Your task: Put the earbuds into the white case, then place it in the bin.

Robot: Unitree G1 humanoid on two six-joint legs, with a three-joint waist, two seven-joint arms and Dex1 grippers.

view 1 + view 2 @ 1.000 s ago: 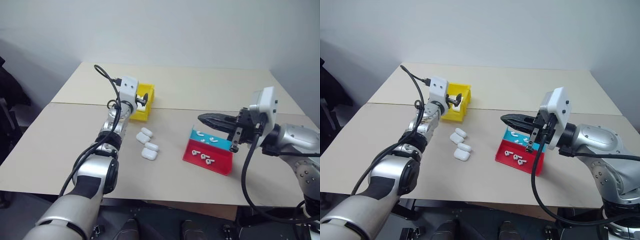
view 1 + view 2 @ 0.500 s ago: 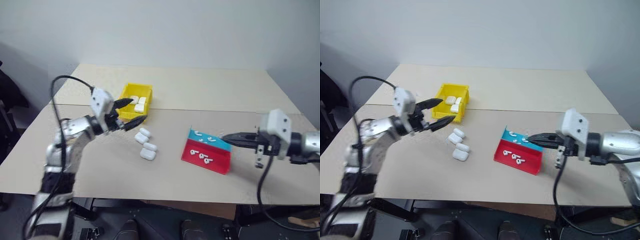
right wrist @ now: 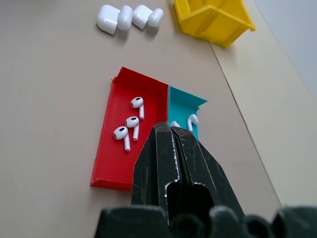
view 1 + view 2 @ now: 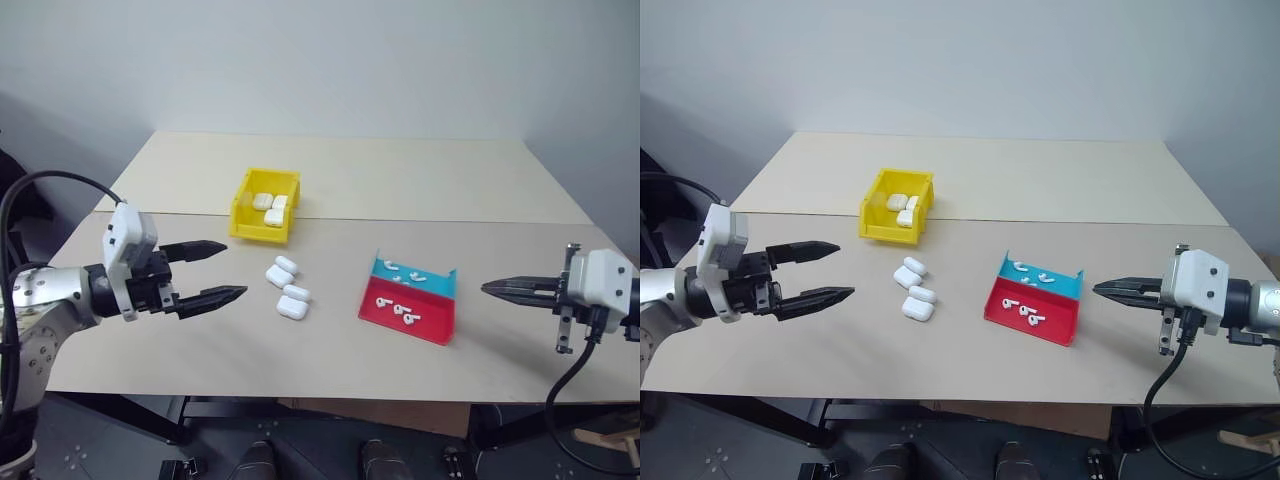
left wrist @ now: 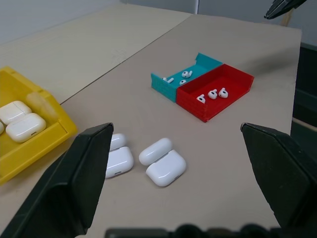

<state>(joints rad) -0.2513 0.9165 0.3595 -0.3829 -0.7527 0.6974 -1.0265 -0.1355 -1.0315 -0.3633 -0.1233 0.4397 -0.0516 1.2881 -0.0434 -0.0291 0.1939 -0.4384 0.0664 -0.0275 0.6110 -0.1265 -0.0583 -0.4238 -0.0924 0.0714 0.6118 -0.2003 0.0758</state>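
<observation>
Left eye view: yellow bin at mid-table holds white cases; two more cases lie loose before it. Earbuds rest in the red-teal tray. Left gripper gapes empty; right gripper is clenched, empty, beside the tray.

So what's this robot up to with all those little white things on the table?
Right now it holds nothing. Its left pincer is open near two white cases lying loose on the table; its right pincer is shut beside the red-and-teal tray of earbuds. The yellow bin already holds a few cases.
</observation>
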